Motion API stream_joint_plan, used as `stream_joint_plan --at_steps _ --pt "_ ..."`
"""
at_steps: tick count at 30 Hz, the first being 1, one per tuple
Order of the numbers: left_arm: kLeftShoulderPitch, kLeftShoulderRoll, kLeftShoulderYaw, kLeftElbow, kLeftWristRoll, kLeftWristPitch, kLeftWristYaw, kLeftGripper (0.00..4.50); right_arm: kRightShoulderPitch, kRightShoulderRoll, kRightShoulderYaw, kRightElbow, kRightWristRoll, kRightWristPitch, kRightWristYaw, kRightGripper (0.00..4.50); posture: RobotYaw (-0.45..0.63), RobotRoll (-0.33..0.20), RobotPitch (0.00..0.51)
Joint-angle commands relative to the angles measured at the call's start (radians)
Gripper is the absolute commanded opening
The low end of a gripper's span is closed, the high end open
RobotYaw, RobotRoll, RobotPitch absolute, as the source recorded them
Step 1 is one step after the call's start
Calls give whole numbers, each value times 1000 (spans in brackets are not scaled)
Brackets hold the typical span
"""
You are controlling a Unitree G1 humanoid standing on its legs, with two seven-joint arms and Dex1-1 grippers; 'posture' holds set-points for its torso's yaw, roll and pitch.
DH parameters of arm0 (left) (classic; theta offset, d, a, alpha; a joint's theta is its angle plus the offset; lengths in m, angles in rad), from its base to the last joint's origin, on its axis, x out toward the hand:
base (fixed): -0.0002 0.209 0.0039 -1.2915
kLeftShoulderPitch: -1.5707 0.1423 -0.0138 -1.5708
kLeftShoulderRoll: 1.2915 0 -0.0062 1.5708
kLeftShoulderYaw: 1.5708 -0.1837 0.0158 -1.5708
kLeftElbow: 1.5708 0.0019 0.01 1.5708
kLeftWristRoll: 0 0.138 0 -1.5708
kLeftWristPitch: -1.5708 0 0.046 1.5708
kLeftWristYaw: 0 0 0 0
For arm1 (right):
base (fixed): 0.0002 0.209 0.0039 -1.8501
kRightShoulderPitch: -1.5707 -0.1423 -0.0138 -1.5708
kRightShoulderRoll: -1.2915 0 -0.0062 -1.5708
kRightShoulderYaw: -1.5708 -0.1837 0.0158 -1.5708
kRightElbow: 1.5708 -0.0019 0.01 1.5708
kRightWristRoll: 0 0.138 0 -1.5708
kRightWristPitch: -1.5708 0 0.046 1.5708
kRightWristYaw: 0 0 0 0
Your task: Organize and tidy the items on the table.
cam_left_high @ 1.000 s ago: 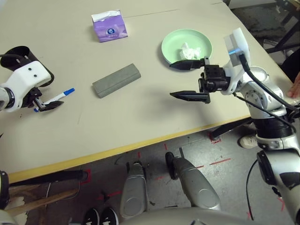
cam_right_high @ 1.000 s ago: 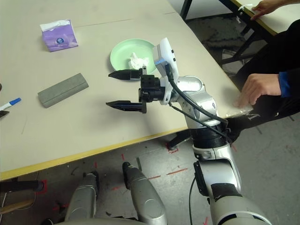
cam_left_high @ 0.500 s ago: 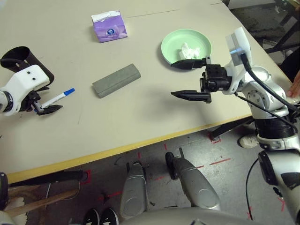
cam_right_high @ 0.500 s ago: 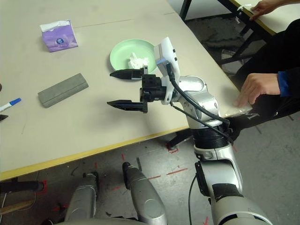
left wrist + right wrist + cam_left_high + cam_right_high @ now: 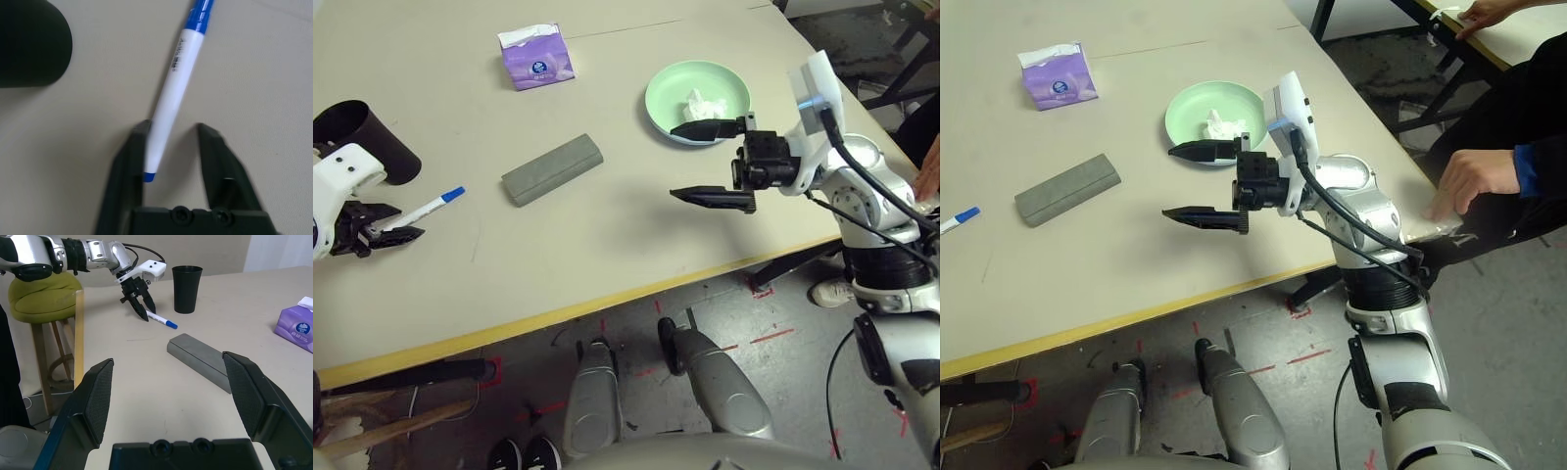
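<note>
At table's left, the left gripper [image 5: 173, 125], partly open around the pen [image 5: 174, 88], obscures its lower end; the right gripper [image 5: 673, 164], wide open, overlaps the plate [image 5: 668, 83].

Tissue (crumpled, white) [image 5: 704, 107] rests on green plate [image 5: 672, 93].

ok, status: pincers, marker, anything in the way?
Left pincer open around blue-capped marker, gap remaining on one side. Right pincer open, empty. Black cup stands near left pincer, clear of marker.
</note>
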Motion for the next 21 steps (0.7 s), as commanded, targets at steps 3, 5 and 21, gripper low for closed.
stream_joint_plan --at_steps 3,5,21 --pt "5 13 2 23 3 4 -9 293 -8 -5 -15 -19 10 -3 -2 4500 -163 0 289" --pt "1 14 2 27 4 1 -10 280 -8 -5 -15 -19 10 -4 -3 4500 -164 0 288" --pt "14 -115 232 -370 -353 147 -111 280 2 12 -12 11 5 -12 -7 4500 -136 0 296"
